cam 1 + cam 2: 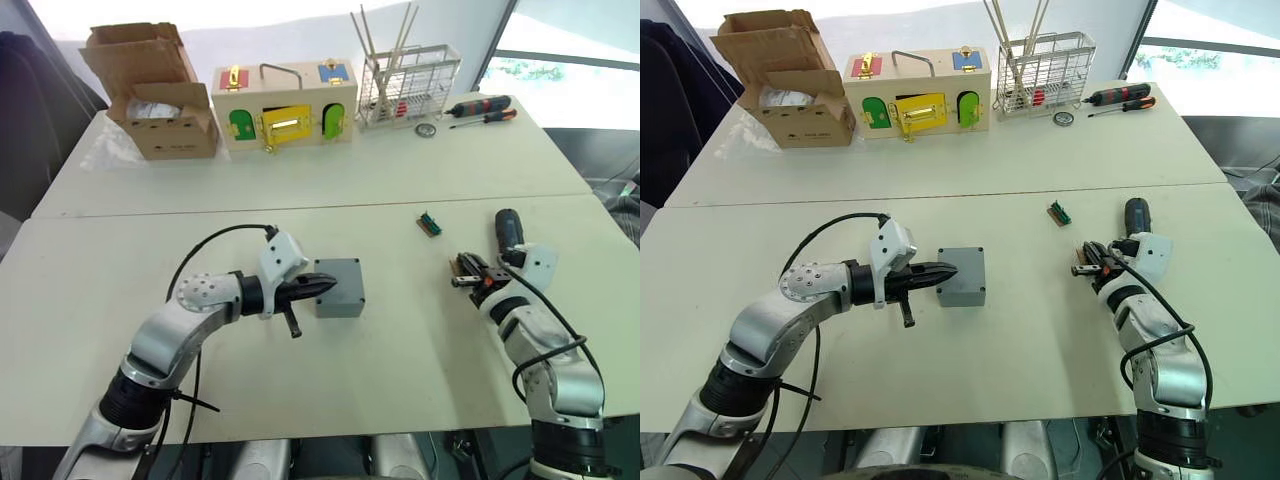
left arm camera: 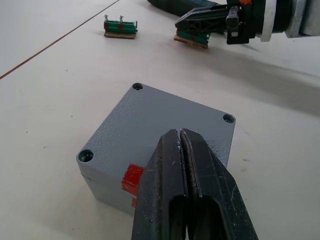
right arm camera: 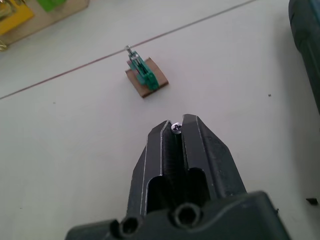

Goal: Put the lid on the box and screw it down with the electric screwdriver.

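Note:
The grey box stands mid-table, its side wall bearing a red mark. The lid lies flat on top of it, corner holes showing. My left gripper is shut and empty, its tips over the middle of the lid. To the right, my right gripper is shut on a small screw, low over the table, with a small green block right under its tips. The electric screwdriver lies on the table just beyond that wrist.
Another green block on a brown base lies between box and screwdriver. Along the far edge are a cardboard box, a wooden latch box, a wire rack and two hand screwdrivers.

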Controlling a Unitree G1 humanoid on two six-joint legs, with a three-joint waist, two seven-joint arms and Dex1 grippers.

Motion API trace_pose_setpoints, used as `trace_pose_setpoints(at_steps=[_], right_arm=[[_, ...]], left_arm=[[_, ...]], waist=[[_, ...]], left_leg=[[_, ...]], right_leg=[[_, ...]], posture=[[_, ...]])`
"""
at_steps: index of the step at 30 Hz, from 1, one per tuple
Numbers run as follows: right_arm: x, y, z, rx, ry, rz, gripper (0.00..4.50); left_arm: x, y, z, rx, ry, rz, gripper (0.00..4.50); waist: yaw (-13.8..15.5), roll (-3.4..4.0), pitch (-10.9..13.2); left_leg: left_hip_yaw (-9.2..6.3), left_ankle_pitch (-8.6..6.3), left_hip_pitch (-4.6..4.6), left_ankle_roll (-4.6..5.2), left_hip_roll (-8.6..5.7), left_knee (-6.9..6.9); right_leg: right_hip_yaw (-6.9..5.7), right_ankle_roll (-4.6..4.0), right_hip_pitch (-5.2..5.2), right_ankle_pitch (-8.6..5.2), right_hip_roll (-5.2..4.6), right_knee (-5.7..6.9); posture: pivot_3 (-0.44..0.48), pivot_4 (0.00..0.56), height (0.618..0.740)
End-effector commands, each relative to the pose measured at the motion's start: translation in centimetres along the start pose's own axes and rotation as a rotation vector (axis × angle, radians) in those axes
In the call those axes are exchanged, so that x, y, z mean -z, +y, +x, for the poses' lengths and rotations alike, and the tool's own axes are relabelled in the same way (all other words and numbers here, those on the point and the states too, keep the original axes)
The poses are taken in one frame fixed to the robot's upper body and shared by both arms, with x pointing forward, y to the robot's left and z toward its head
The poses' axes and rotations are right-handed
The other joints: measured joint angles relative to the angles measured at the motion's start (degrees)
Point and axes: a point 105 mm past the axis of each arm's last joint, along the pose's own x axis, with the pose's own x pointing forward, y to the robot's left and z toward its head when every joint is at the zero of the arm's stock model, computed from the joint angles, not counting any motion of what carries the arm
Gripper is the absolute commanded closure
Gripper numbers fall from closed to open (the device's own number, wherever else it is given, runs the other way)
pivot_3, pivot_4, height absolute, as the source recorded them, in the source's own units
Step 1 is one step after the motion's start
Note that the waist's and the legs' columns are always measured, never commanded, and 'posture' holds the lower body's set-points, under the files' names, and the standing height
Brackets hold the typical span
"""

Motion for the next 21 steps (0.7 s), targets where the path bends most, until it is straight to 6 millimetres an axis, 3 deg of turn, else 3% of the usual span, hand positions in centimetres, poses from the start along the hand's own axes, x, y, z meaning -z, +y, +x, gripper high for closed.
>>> trace_pose_setpoints(at_steps=[1,6,16,21], right_arm=[[-2.6,0.3,-0.6,-0.02,-0.106,0.001,4.45],[-3.0,0.4,-0.7,-0.044,-0.102,-0.013,4.45],[0.5,0.6,-0.7,-0.067,0.049,-0.043,4.45],[0.7,0.5,-0.5,-0.061,0.052,-0.06,4.45]], left_arm=[[-0.5,0.1,-0.2,0.002,-0.022,0.027,4.5],[-0.5,0.1,-0.1,0.007,-0.022,0.027,4.5],[-0.3,0.0,0.0,0.004,-0.016,0.028,4.5],[-0.2,0.0,-0.1,0.0,-0.013,0.028,4.5]], waist=[[0.04,0.0,0.0],[0.04,0.0,0.0],[0.01,0.0,0.0],[0.05,0.0,0.0]], left_leg=[[0.0,0.0,0.0,0.0,0.0,0.0],[0.0,-0.01,0.0,0.01,0.0,0.0],[0.01,-0.05,0.0,0.09,0.0,0.0],[0.0,-0.04,0.0,0.07,0.0,0.0]], right_leg=[[0.0,0.0,0.0,0.0,0.0,0.0],[0.0,0.0,0.0,0.0,0.0,0.0],[0.01,0.0,0.0,0.0,0.0,0.0],[0.0,0.0,0.0,0.0,0.0,0.0]], posture=[[0.0,0.15,0.734],[0.0,0.15,0.734],[0.0,0.15,0.734],[0.0,0.15,0.734]])
